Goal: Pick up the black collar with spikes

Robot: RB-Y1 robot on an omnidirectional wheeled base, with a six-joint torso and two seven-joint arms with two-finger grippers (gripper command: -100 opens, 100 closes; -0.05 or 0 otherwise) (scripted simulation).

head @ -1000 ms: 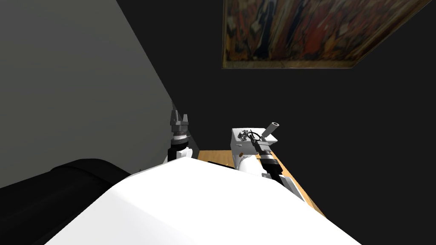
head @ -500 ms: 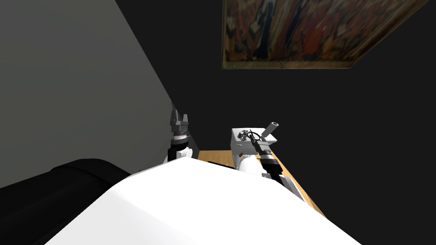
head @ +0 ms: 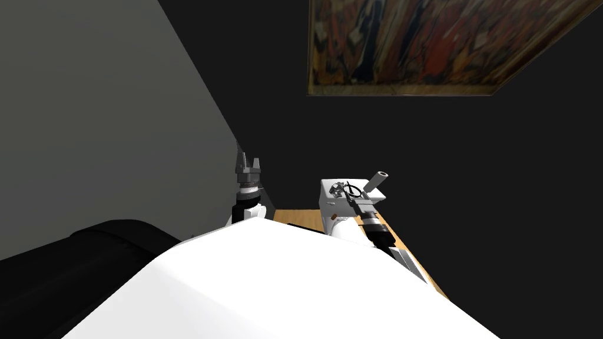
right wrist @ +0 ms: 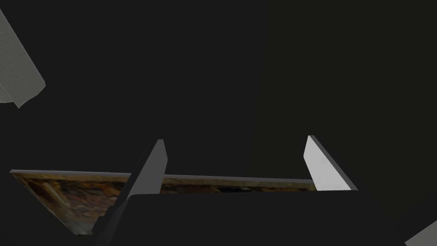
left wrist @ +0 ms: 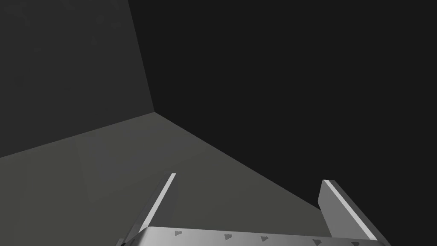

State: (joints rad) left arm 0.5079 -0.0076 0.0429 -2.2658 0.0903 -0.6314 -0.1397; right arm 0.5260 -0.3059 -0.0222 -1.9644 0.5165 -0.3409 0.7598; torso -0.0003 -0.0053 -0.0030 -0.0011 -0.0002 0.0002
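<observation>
Both jaws wide open — empty, collar (head: 352, 189) atop white box (head: 330, 207)

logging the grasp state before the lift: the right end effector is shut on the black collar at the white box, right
Not quite. The right end effector is open, not shut on the black collar: the right wrist view shows its fingers standing apart with nothing between them. The collar is at the white box, as the head view shows.
</observation>
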